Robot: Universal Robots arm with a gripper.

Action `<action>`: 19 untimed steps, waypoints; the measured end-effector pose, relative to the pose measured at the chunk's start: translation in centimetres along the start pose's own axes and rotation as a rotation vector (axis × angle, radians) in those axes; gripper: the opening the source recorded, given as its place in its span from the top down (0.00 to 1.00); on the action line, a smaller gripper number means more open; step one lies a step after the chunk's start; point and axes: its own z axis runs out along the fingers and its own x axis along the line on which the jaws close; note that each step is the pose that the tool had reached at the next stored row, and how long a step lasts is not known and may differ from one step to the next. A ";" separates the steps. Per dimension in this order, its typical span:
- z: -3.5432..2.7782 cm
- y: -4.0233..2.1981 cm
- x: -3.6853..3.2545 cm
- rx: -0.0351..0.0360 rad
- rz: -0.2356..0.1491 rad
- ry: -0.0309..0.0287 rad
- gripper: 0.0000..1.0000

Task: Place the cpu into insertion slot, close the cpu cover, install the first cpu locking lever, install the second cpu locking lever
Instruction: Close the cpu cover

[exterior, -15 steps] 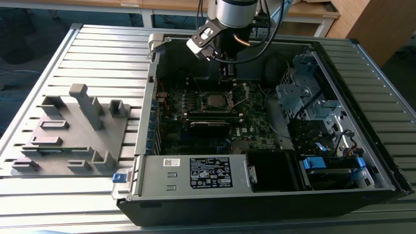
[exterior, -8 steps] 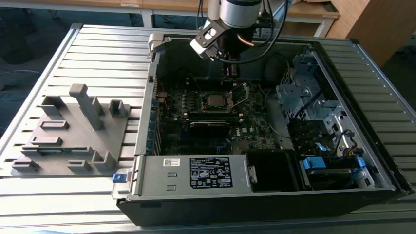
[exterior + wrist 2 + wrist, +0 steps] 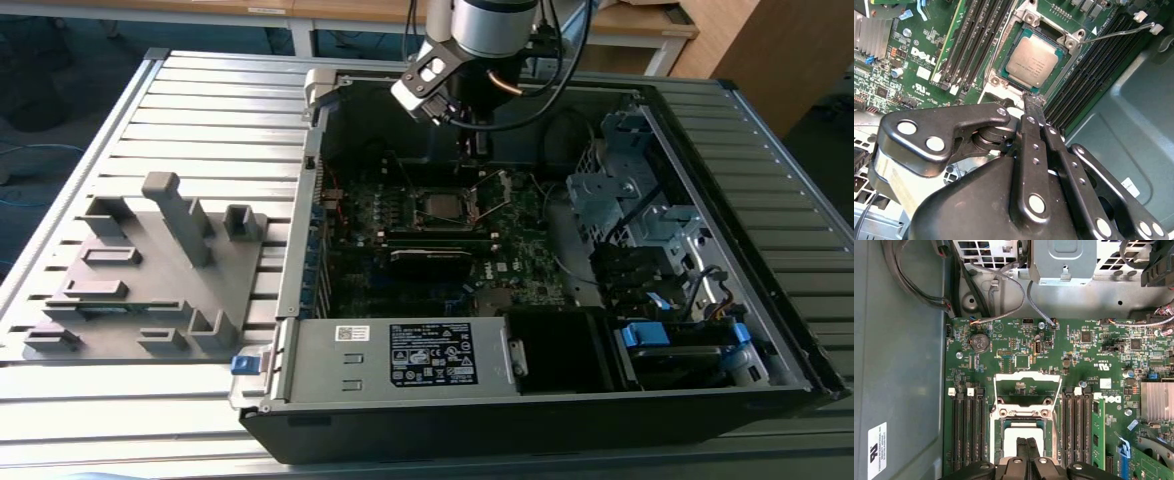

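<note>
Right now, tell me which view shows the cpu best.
The second wrist view: the cpu sits whole, unobstructed. In the first wrist view the gripper hides part of it; in the exterior view it looks tiny.

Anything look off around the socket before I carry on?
Nothing stands out. The cpu sits flat and square in the insertion slot; the cpu cover stands open and a locking lever pokes out unlatched, as fits unfinished steps.

Clear overhead: silver-grey square cpu [image 3: 1034, 61]. Obstacles: silver metal-frame cpu cover [image 3: 1027, 376], swung open; thin steel lever [image 3: 1114, 34] over black memory slots [image 3: 1099, 70].
</note>
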 end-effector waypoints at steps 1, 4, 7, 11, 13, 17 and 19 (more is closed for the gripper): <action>-0.02 0.00 0.00 0.0001 0.000 -0.0001 0.90; -0.16 0.00 0.00 0.0001 0.000 -0.0001 0.90; -0.16 0.00 0.00 0.0001 0.000 -0.0001 0.90; -0.17 0.06 -0.01 0.0001 0.000 -0.0002 0.90; -0.17 0.16 -0.01 0.0001 0.000 -0.0002 0.90; -0.16 0.57 0.00 0.0001 0.000 -0.0002 0.90; -0.15 0.88 0.00 0.0001 0.000 -0.0002 0.90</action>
